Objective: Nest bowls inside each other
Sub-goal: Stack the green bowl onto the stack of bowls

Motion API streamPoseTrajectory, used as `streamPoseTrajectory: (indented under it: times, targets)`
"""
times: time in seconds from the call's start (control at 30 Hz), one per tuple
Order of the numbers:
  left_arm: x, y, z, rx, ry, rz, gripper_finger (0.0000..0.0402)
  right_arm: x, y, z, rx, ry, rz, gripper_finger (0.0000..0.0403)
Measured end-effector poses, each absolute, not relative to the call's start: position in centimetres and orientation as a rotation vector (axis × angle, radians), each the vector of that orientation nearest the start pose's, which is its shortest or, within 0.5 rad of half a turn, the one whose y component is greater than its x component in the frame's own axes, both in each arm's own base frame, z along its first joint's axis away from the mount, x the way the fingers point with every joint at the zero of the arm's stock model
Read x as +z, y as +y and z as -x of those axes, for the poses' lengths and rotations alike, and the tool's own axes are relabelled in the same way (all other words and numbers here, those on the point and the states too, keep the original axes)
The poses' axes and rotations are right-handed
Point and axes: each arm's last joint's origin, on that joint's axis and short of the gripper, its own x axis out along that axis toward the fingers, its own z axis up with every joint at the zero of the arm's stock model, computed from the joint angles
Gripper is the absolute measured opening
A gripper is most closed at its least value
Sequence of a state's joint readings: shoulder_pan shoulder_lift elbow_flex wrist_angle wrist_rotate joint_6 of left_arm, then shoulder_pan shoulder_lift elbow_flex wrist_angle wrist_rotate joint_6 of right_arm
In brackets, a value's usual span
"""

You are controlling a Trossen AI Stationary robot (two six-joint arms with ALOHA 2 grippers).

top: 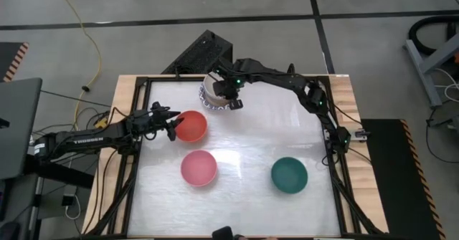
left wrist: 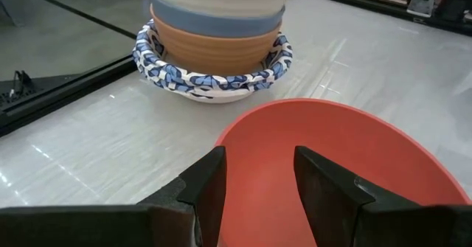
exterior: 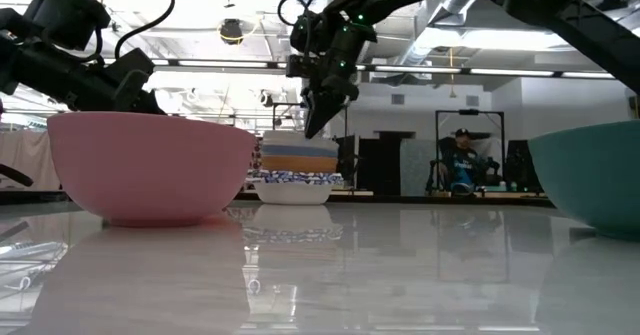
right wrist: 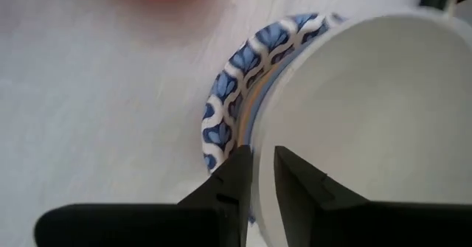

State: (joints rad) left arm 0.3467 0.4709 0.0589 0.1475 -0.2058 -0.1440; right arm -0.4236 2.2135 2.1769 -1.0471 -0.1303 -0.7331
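Stack of nested bowls (top: 212,92) sits directly under the right claw (top: 234,102): a blue-patterned white bowl (left wrist: 210,81) at the bottom, then an orange bowl (left wrist: 214,48), a blue bowl (left wrist: 214,22) and a cream bowl (right wrist: 369,122) on top. Right claw hangs just above the rim of the cream bowl, its fingers (right wrist: 236,177) a narrow gap apart and straddling the rim line; nothing is gripped between them in the low view. Left claw (top: 171,125) is at the near edge of the red bowl (top: 191,126), fingers (left wrist: 214,192) spread, one either side of the rim; whether they touch it cannot be told. Pink bowl (top: 199,168) lies beside the red one, toward the near side of the table, on the white surface (top: 251,140). Dark green bowl (top: 289,175) stands well apart from both claws.
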Motion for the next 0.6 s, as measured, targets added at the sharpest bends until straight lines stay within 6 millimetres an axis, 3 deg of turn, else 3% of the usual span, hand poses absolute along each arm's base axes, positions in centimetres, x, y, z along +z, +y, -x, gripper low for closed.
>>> streamPoseTrajectory:
  times: [0.23, 0.6]
  targets:
    - [15.5, 4.8, -11.6, 0.568, 0.227, 0.158, 0.0148, 30.6, -18.9, -43.6, 0.092, 0.963, 0.411, 0.0083]
    - [15.5, 4.8, -11.6, 0.568, 0.228, 0.158, 0.0148, 31.0, -18.3, -44.4, 0.136, 0.854, 0.379, 0.0071]
